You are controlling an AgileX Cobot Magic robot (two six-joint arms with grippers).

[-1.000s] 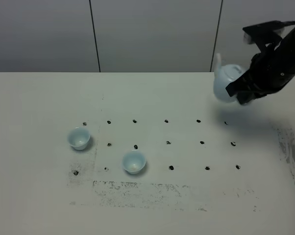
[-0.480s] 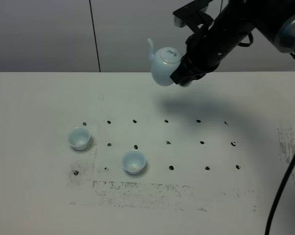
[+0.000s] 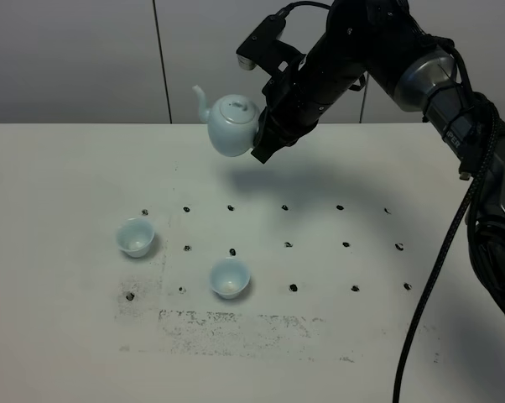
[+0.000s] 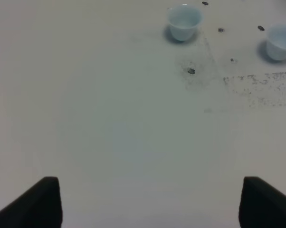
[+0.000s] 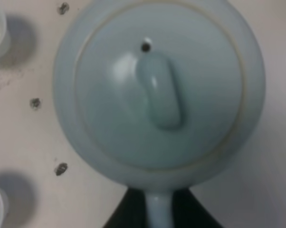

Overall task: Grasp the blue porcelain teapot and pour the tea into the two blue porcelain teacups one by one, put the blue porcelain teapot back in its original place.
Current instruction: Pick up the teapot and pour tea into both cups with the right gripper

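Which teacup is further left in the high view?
The teacup among the leftmost dots; the other teacup stands further right, nearer the camera.

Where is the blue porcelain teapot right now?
In the exterior high view, the teapot hangs in the air over the far middle of the table, held by the right gripper, beyond both teacups.

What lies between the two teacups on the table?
No object. In the exterior high view, only bare table with one small black dot mark separates the farther teacup from the nearer teacup.
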